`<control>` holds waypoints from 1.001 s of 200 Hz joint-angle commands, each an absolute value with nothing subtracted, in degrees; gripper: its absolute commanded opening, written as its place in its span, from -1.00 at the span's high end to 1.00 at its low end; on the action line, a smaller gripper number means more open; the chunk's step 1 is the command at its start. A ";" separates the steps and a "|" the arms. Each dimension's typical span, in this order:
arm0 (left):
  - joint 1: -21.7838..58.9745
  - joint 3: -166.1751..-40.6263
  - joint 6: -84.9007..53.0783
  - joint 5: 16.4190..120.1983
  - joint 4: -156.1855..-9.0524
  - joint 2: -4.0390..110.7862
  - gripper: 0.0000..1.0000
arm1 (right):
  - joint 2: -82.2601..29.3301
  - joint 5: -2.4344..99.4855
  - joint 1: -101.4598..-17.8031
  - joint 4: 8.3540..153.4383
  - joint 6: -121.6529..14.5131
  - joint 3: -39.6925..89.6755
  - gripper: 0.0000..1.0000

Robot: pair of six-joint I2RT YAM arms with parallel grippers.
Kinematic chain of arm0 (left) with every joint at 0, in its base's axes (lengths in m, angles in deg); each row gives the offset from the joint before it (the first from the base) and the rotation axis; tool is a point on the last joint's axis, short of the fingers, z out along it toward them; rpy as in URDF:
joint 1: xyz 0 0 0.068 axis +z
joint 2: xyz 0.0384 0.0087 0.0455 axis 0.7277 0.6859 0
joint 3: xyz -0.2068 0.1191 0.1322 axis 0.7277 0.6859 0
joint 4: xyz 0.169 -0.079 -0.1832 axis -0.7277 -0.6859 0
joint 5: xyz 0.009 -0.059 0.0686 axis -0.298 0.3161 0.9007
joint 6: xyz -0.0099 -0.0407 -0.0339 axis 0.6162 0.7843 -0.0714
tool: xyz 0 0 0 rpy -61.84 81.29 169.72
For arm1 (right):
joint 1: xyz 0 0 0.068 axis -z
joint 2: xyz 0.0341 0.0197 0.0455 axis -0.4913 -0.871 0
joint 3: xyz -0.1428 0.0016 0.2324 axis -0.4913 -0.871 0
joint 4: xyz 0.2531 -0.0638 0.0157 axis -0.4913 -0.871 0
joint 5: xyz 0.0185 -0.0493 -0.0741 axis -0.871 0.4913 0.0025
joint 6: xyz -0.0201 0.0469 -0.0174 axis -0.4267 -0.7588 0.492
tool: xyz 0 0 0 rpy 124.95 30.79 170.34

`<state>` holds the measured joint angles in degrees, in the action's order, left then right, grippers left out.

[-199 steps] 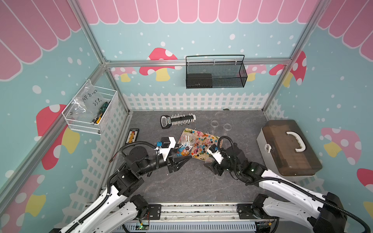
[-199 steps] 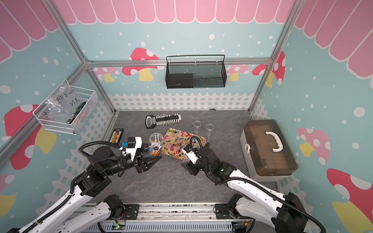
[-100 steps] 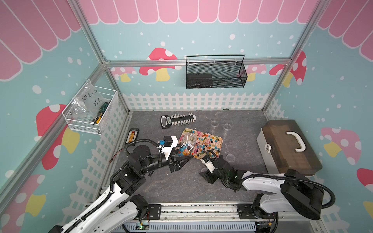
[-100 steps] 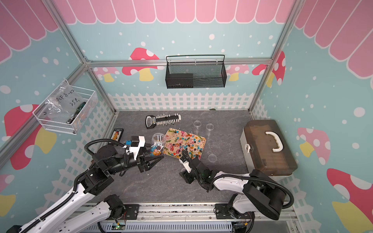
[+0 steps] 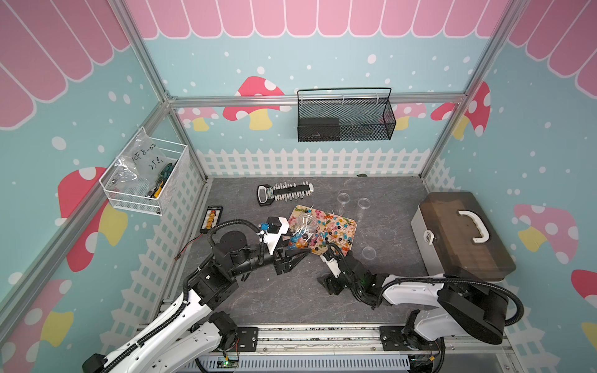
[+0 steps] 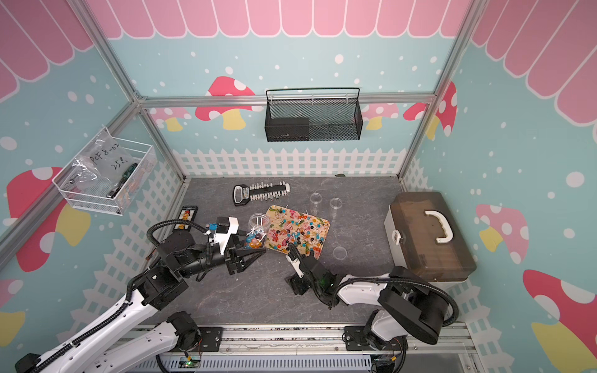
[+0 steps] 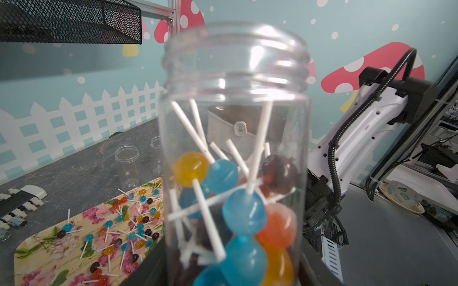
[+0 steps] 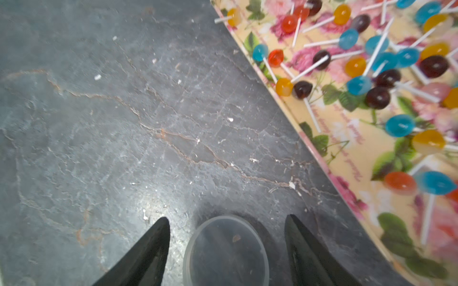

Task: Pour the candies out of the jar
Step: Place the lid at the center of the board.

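My left pincer point(image 6: 250, 248) clamps the jar point(image 7: 235, 123), lollipops point(image 7: 244, 215) heaped inside, more strewn on the floral tray point(image 8: 312, 142); my right pincer point(image 8: 226, 218) gapes around a clear lid point(image 8: 226, 250).

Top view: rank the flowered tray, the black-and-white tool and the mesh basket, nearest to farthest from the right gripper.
1. flowered tray, on the table just beyond the right gripper.
2. black-and-white tool, on the table near the back wall.
3. mesh basket, hung up on the back wall.

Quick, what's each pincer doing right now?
Left pincer: closed on the jar.
Right pincer: open around the lid, not gripping it.
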<state>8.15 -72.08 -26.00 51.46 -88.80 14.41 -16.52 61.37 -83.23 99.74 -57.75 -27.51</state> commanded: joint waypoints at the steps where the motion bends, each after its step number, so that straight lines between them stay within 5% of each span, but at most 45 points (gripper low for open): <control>1: 8.37 -71.74 -25.31 52.14 -85.85 14.98 -0.19 | -10.70 63.79 -83.68 95.68 -58.83 -26.13 -0.47; 86: 8.37 -68.84 -22.33 53.13 -80.68 18.83 -0.19 | 13.20 78.45 -83.29 80.51 -68.99 -28.08 -0.56; 200: 12.74 -64.89 -14.24 52.97 -76.15 28.77 -0.18 | 18.68 80.76 -83.08 80.04 -72.40 -29.97 -0.57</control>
